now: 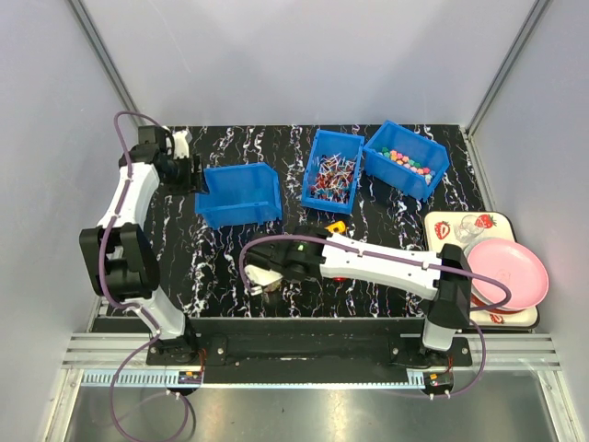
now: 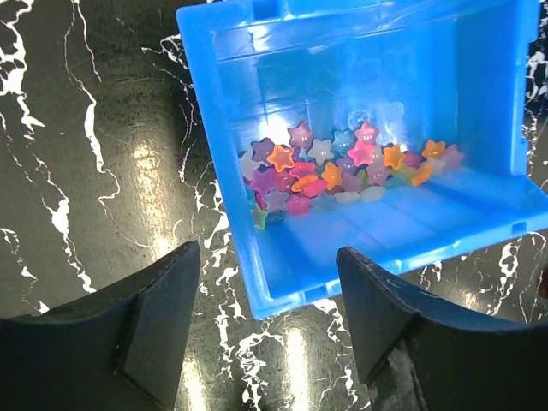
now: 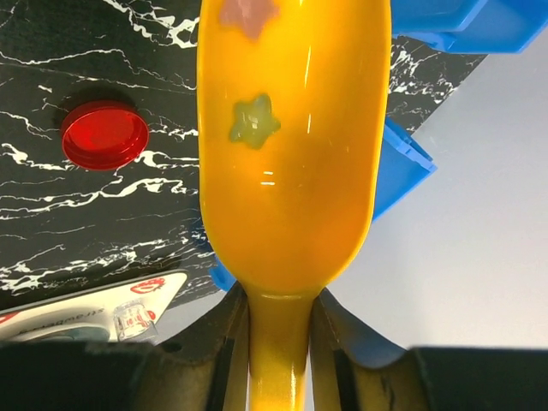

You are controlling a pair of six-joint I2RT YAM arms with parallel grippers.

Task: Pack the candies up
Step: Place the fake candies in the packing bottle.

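While the left gripper hangs spread and empty before a blue bin, star candies lie heaped inside it; the right gripper pinches the yellow scoop by its handle; a green candy and perhaps a pink one sit in its bowl.

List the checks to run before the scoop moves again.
1. Right gripper shut on scoop handle: ok.
2. Candies in scoop: ok, two stars show.
3. Scoop level, nothing spilling: cannot tell.
4. Left gripper open, not gripping bin: ok.
5. Lid off, lying on table: ok.
6. Container to fill under scoop: cannot tell.
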